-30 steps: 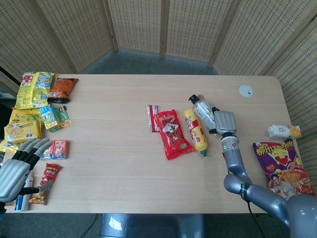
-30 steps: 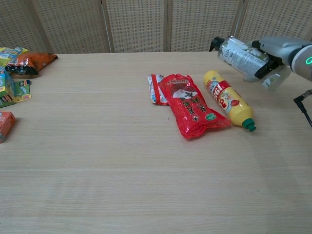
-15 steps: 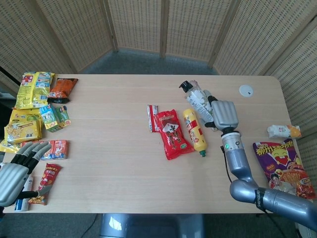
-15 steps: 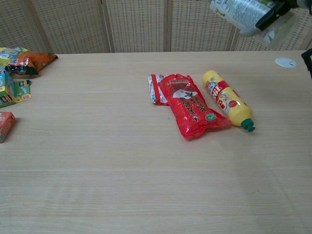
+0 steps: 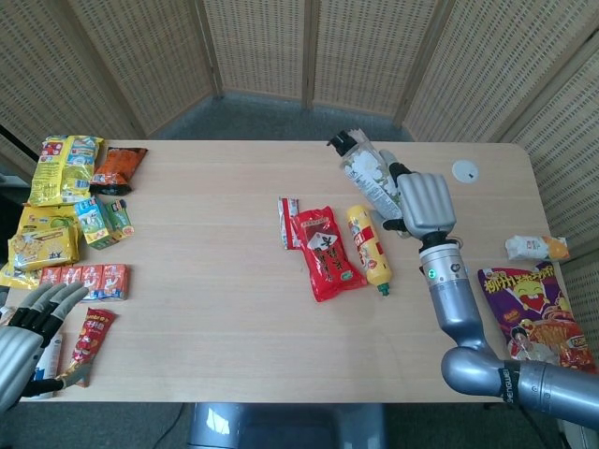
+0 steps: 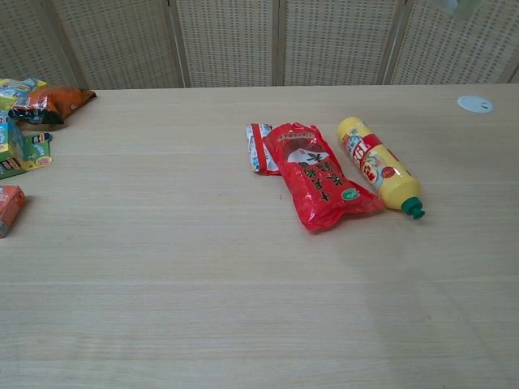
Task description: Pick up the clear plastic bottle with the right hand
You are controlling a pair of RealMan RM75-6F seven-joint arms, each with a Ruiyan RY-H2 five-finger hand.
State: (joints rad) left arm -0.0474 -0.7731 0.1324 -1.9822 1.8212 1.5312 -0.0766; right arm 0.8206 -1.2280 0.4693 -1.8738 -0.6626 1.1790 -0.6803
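My right hand (image 5: 423, 203) grips the clear plastic bottle (image 5: 366, 175) and holds it in the air above the table's right half, in the head view. The bottle is tilted, its black cap pointing up and to the left. In the chest view the hand is above the frame's top edge and only the bottle's end shows, at the top right. My left hand (image 5: 21, 341) hangs off the table's front left corner with its fingers spread and nothing in it.
A yellow bottle with a green cap (image 5: 370, 245) (image 6: 378, 165), a red snack bag (image 5: 324, 251) (image 6: 318, 183) and a small red-and-white packet (image 5: 287, 220) lie mid-table. Several snack packs crowd the left edge (image 5: 67, 201). A purple bag (image 5: 535, 316) and white disc (image 5: 464, 170) lie right.
My right hand has lifted the clear bottle up from beside the yellow bottle, rising out of the chest view. My left hand has drawn back toward the front left corner.
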